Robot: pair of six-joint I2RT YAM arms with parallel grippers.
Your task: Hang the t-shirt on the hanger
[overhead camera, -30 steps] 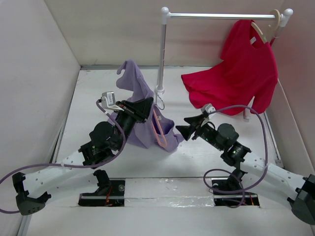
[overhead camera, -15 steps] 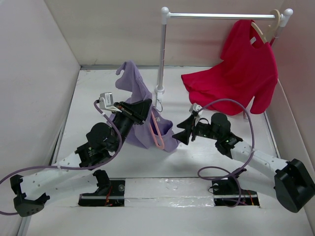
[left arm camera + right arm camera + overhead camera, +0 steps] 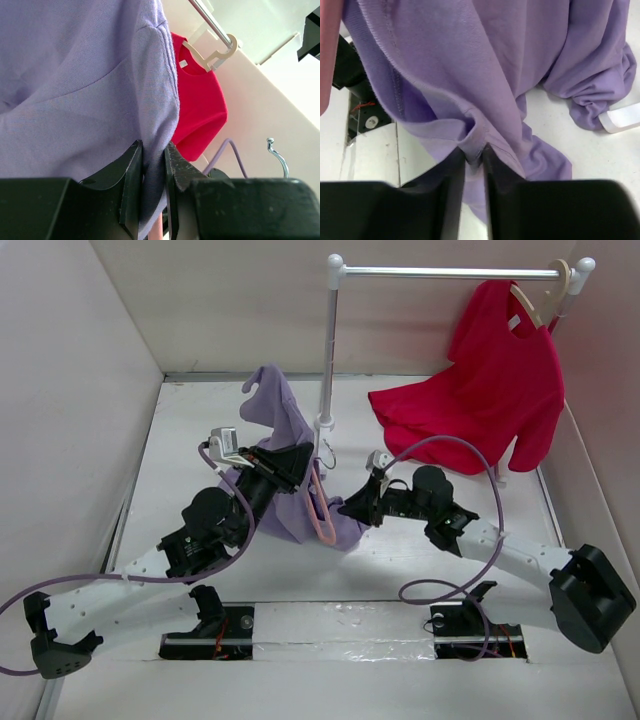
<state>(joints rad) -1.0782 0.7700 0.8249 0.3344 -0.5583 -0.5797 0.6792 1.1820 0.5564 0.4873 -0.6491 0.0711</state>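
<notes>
Left tool [image 3: 152, 156] pinching t-shirt [image 3: 75, 75] | right tool [image 3: 473, 156] pinching its fold | hanger [image 3: 320, 515] partly hidden by fabric

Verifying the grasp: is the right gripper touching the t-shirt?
Touching. The right wrist view shows the right gripper closed on a fold of the t-shirt, with fabric pinched between both fingers.

The t-shirt [image 3: 485, 65] is matt, finely knitted cloth. The hanger [image 3: 320, 512] is smooth pink plastic with a shiny metal hook [image 3: 270, 144]. The worktop [image 3: 200, 440] is matt white.
</notes>
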